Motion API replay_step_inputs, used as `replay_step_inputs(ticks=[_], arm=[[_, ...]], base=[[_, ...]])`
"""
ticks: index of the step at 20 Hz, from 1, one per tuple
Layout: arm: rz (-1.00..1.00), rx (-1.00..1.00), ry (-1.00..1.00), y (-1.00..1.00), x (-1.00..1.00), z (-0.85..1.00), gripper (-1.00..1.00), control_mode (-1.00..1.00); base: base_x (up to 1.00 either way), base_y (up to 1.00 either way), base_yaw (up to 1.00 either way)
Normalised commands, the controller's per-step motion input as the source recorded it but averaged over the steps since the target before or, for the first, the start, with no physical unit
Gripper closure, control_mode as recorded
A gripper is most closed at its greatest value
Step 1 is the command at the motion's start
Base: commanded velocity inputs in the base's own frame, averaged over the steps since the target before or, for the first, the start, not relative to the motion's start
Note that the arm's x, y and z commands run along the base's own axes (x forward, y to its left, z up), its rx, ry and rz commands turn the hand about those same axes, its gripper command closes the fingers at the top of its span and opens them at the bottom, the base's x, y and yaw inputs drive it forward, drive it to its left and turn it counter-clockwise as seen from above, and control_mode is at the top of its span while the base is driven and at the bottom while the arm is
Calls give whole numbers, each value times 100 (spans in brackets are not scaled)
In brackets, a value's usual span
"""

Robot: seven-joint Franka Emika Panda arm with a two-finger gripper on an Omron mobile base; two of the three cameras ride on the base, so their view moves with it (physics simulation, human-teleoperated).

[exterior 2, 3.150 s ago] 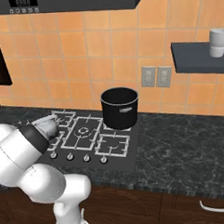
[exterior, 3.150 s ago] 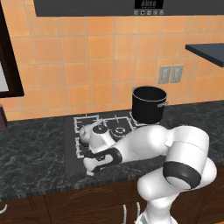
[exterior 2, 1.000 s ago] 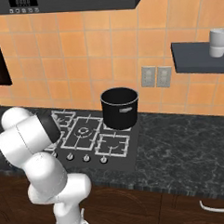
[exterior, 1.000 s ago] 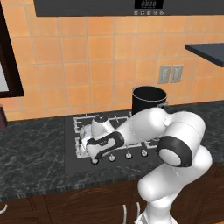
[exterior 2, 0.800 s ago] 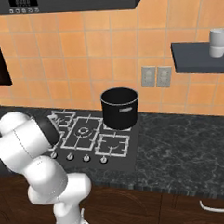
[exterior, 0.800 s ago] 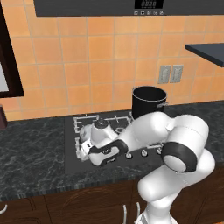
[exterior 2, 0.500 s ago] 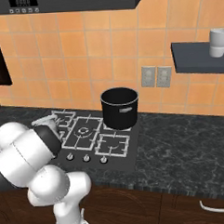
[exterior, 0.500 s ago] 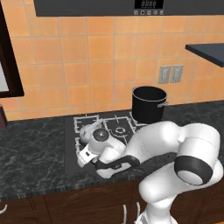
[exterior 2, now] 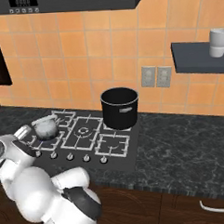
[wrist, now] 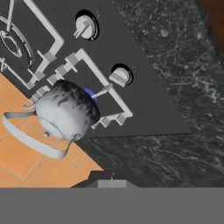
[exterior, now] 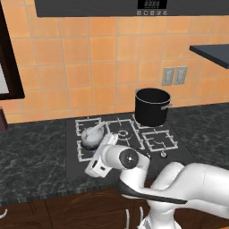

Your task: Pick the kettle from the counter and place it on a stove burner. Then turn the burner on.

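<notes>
Cooktop point(exterior: 74, 159) is the landmark: black, set into the dark marbled counter point(exterior: 27, 165).

Kettle point(exterior: 92, 136), small and silvery-grey, sits on the stove burner point(exterior: 85, 147) at the cooktop's left end, on the small light-grey grate. From the right base view the kettle point(exterior 2: 46, 128) is likewise on the leftmost grate point(exterior 2: 43, 138), pale handle slanting up. In the hand view the kettle point(wrist: 65, 111) rests on the grate prongs point(wrist: 105, 94), handle looping out toward the tiled wall side; a small blue glow point(wrist: 89, 92) shows under its body, at the burner cap.

Black pot point(exterior: 152, 106) stands on the cooktop's right rear grate, well apart from the kettle. The larger central grate point(exterior: 125, 129) lies between the two.

Robot hand point(exterior: 100, 163) hangs over the cooktop's front left edge, just in front of the kettle and apart from it. Fingers hidden from every view, so I cannot tell whether they are spread or closed; nothing is seen held.

Knobs: two point(wrist: 85, 27) point(wrist: 119, 76) show along the cooktop's front strip in the hand view; a row point(exterior 2: 69, 156) in the right base view.

Cup point(exterior 2: 217, 42) on a dark shelf point(exterior 2: 199, 58), up and to the right of the cooktop.
</notes>
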Motion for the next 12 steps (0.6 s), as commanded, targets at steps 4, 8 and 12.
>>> replay_step_inputs(ticks=[4,8,12], arm=[[25,3,-53,-15,-69,100,100,-100],[8,14,-49,-63,-90,100,100,-100],[0,29,-35,-100,-100,100,100,-100]], base=[[0,0,0],[0,0,0],[0,0,0]])
